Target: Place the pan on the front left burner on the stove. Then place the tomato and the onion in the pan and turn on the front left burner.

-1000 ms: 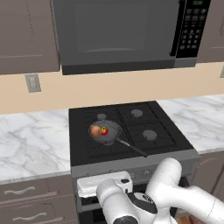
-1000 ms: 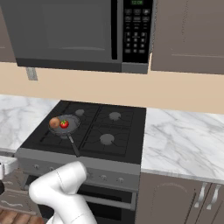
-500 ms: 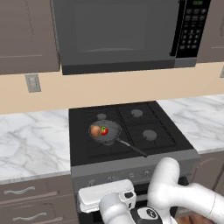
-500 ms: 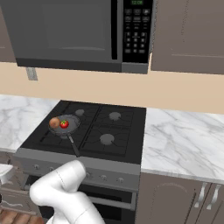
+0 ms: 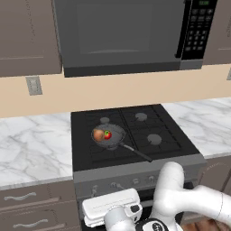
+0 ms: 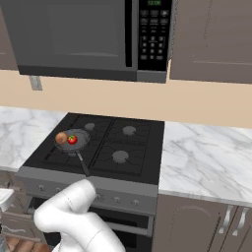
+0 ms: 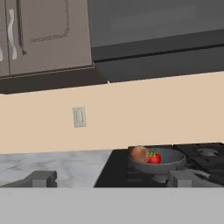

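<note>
The claw (image 7: 109, 179) sits low in front of the stove (image 5: 135, 173), with its two dark fingertips (image 7: 41, 178) spread wide apart and nothing between them.

Nearest to it on the stove is the row of small knobs (image 5: 115, 185) along the grey steel front. Judging by the task, one of these is the next thing to handle, since the food already lies in the pan. A knob like this looks small, hard and smooth, so it would likely slip under a loose pinch; the sensible hold is across its sides, squarely, then a twist. Which knob governs the front left burner cannot be read from here; the leftmost ones are a fair guess.

Behind the knobs, on the stove's front left burner (image 5: 109, 143), rests the pan (image 5: 113, 137), shallow, round and dark grey, its long thin black handle (image 5: 137, 153) pointing toward the stove's front right. Inside it lie the onion (image 5: 98, 134), a plain orange-brown ball, and the tomato (image 5: 107, 134), bright red with a green top, touching side by side.

Further back are the stove's rear burners, and above the stove hangs the dark microwave (image 5: 122, 34).
</note>
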